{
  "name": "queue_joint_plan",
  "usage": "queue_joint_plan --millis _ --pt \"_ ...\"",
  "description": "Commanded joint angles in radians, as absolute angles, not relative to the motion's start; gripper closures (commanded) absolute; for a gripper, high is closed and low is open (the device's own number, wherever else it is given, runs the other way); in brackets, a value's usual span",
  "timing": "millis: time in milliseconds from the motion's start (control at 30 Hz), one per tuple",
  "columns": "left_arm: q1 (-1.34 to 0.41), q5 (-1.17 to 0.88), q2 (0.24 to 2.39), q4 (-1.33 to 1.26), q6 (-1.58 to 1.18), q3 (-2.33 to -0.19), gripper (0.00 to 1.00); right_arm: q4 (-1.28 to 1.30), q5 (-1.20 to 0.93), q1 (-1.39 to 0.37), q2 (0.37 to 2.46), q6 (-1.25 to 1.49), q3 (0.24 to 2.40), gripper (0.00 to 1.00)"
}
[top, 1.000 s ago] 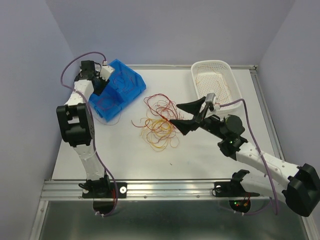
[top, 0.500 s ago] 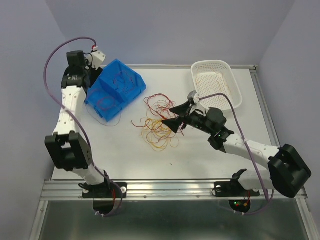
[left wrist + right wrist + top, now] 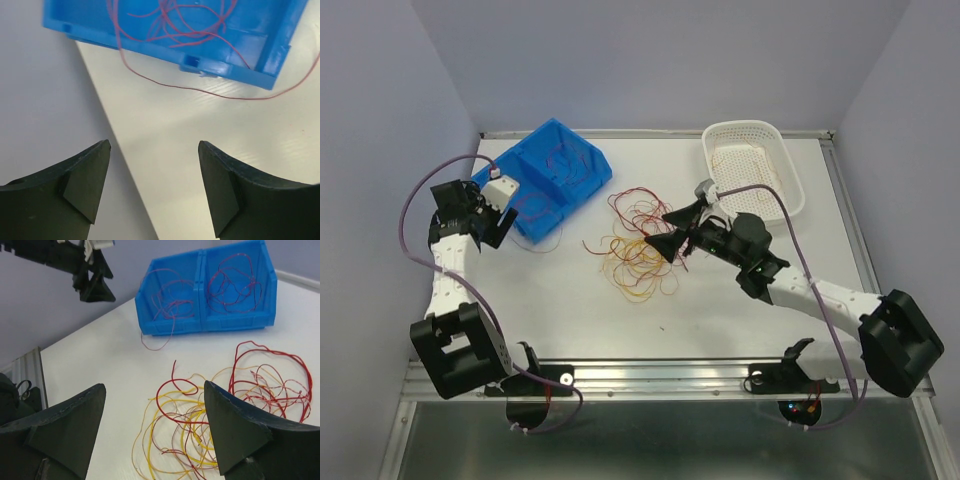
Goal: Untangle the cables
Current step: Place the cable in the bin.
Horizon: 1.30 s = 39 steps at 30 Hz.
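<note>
White tabletop (image 3: 720, 310) bears the cables (image 3: 638, 250), their tangle stretching far-to-near.

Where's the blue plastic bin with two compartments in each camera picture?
Top external: blue plastic two-compartment bin, upper left of the table.
Left wrist: along the top edge, partly cut off.
Right wrist: upper middle, both compartments showing.
Shared landmark: the open left claw, near the bin.
</note>
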State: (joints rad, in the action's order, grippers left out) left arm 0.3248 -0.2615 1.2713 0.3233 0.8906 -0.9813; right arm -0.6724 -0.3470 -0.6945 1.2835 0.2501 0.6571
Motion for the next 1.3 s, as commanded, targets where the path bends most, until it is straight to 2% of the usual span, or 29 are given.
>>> queue_joint_plan --millis 0,100,167,300,600,833,867,900,1000,1033,1133,1267 --pt "0.382 -0.495 1.305 0.213 0.956 -0.960 0.17 -0.707 -0.315 -0.692 1.191 0.204 0.606 0.15" --pt "0.460 -0.681 1.434 0.216 0.974 -1.005 0.18 -0.689 -0.276 -0.681 1.122 0.184 0.566 0.15" --pt "0.491 -0.722 1.486 0.215 0.983 -1.029 0.19 -0.681 -0.265 -0.675 1.094 0.181 0.551 0.15" --pt "0.509 -0.758 1.633 0.216 0.982 -1.123 0.26 -0.675 -0.252 -0.669 1.049 0.172 0.526 0.15" --pt "0.520 -0.795 1.753 0.181 0.983 -1.190 0.32 -0.675 -0.261 -0.666 1.068 0.160 0.532 0.15" --pt "0.520 -0.816 1.833 0.163 0.974 -1.223 0.56 -0.673 -0.264 -0.667 1.083 0.156 0.540 0.16" --pt "0.522 -0.821 1.836 0.152 0.960 -1.226 0.65 -0.673 -0.265 -0.667 1.081 0.156 0.540 0.16" --pt "0.525 -0.822 1.838 0.141 0.948 -1.226 0.67 -0.672 -0.267 -0.666 1.081 0.156 0.540 0.16" --pt "0.532 -0.845 1.832 0.129 0.933 -1.226 0.87 -0.672 -0.267 -0.666 1.081 0.156 0.540 0.16" --pt "0.532 -0.850 1.819 0.129 0.931 -1.223 1.00 -0.672 -0.265 -0.664 1.083 0.156 0.540 0.16" --pt "0.534 -0.851 1.783 0.144 0.934 -1.219 1.00 -0.672 -0.265 -0.664 1.085 0.156 0.541 0.16" --pt "0.532 -0.870 1.750 0.327 0.965 -1.282 1.00 -0.670 -0.265 -0.664 1.089 0.155 0.543 0.16"
